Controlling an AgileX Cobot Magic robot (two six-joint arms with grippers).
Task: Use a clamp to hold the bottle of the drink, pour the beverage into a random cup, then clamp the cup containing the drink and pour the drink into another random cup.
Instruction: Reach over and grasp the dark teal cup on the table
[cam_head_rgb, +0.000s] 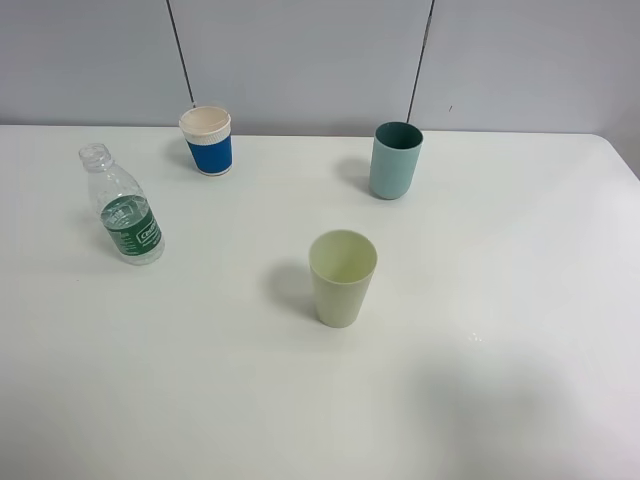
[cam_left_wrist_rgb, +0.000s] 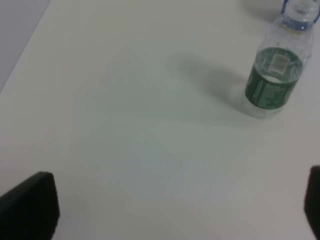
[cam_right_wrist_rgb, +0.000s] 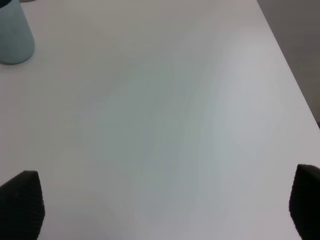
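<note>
The bottle of the drink (cam_head_rgb: 126, 208) stands upright and uncapped at the table's left, its green label around the lower part; the clear beverage (cam_head_rgb: 128, 212) fills roughly its lower third. The teal-blue cup (cam_head_rgb: 396, 160) stands at the back, right of centre. The pale yellow-green cup (cam_head_rgb: 342, 278) stands mid-table, nearer the front. Neither gripper shows in the exterior high view. In the left wrist view my left gripper (cam_left_wrist_rgb: 172, 210) is open over bare table, well short of the bottle (cam_left_wrist_rgb: 275, 75). My right gripper (cam_right_wrist_rgb: 164, 205) is open, far from the teal cup (cam_right_wrist_rgb: 14, 35).
A blue-and-white paper cup (cam_head_rgb: 207, 140) stands at the back left, behind the bottle. The white table (cam_head_rgb: 500, 380) meets a grey wall at the back. Its side edge runs close along the right wrist view (cam_right_wrist_rgb: 295, 85).
</note>
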